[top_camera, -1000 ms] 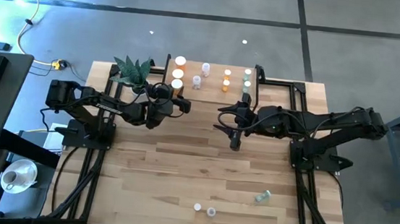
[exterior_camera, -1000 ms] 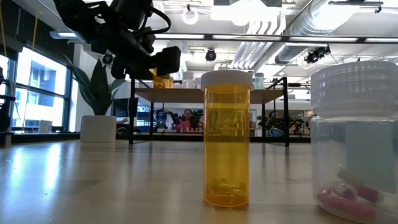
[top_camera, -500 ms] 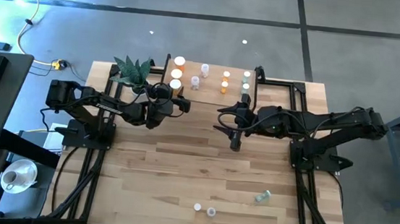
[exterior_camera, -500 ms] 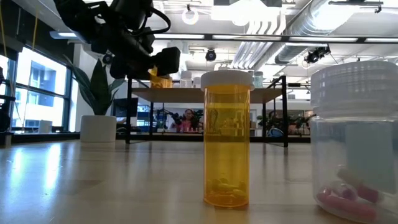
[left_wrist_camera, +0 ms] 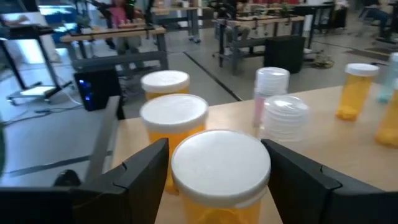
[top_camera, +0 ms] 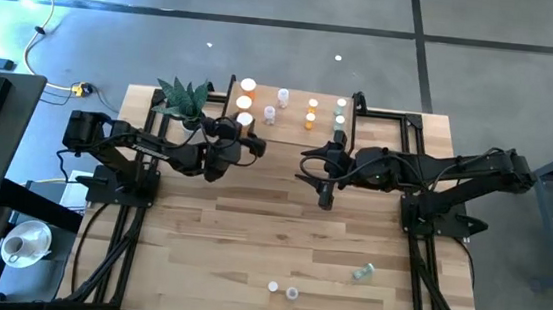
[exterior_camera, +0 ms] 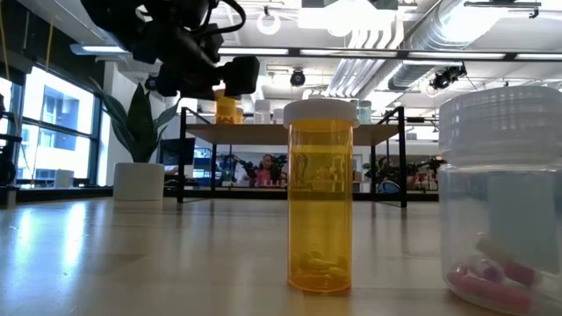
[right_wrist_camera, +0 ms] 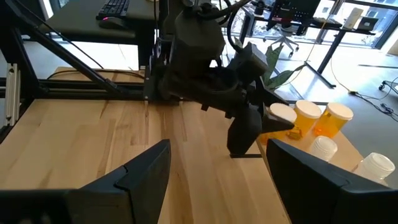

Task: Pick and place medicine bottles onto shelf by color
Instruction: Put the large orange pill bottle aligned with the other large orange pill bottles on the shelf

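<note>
Open-plan workroom behind, pale wooden surface (top_camera: 281,216) in front, left hand (left_wrist_camera: 217,180) open around an orange bottle (left_wrist_camera: 219,177) over the shelf (top_camera: 294,124) beside two orange ones. Light, rigid, slick plastic by the look; best gripped mid-body. Right hand (right_wrist_camera: 217,180) apart, idle mid-surface.

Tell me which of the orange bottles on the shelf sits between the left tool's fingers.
The orange bottle at the front of the left-end row of three; the left tool flanks only this one.
</note>
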{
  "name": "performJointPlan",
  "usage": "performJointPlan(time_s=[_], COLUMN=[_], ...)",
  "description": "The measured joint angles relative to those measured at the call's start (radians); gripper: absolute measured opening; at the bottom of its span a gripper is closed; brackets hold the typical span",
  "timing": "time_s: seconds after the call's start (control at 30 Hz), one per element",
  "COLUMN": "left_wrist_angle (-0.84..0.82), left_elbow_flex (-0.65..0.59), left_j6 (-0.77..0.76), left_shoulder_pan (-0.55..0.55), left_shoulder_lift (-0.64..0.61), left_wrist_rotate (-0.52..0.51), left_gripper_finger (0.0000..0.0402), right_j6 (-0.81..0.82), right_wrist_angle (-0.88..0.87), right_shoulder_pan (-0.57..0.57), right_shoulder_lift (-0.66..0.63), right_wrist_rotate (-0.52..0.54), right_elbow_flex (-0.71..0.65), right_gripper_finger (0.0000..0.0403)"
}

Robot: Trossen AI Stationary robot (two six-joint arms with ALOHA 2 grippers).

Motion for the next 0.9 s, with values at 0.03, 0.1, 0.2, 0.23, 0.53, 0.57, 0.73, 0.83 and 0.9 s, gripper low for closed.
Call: performJointPlan(time_s=[0.03, 0.1, 0.2, 0.23, 0.53, 0.57, 0.73, 0.83, 0.9], left_wrist_angle=[0.001, 0.007, 0.012, 0.011, 0.012, 0.012, 0.012, 0.011, 0.011], left_elbow_flex=[0.000, 0.000, 0.000, 0.000, 0.001, 0.001, 0.002, 0.002, 0.002], left_j6=[0.005, 0.014, 0.014, 0.014, 0.032, 0.032, 0.060, 0.067, 0.067], left_shoulder_pan=[0.000, -0.001, -0.001, -0.001, -0.001, -0.003, -0.009, -0.010, -0.010], left_shoulder_lift=[0.000, 0.000, 0.000, 0.000, -0.013, -0.021, -0.039, -0.040, -0.044], left_wrist_rotate=[-0.011, -0.026, -0.031, -0.031, -0.042, -0.042, -0.040, -0.040, -0.038], left_gripper_finger=[0.0241, 0.0241, 0.0241, 0.0241, 0.0241, 0.0241, 0.0241, 0.0241, 0.0241], right_j6=[0.001, 0.001, 0.002, 0.008, 0.024, 0.024, 0.024, 0.024, 0.024], right_wrist_angle=[-0.001, -0.001, -0.001, -0.001, -0.001, -0.001, -0.001, -0.001, -0.001], right_shoulder_pan=[0.000, 0.000, 0.001, 0.001, 0.001, 0.001, 0.001, 0.001, 0.001], right_shoulder_lift=[0.000, 0.000, 0.000, 0.000, 0.000, 0.000, 0.000, 0.000, 0.000], right_wrist_rotate=[0.000, 0.000, 0.000, 0.000, 0.000, 0.000, 0.000, 0.000, 0.000], right_elbow_flex=[0.000, 0.000, 0.000, 0.000, 0.000, 0.000, 0.000, 0.000, 0.000], right_gripper_finger=[0.0256, 0.0256, 0.0256, 0.0256, 0.0256, 0.0256, 0.0256, 0.0256, 0.0256])
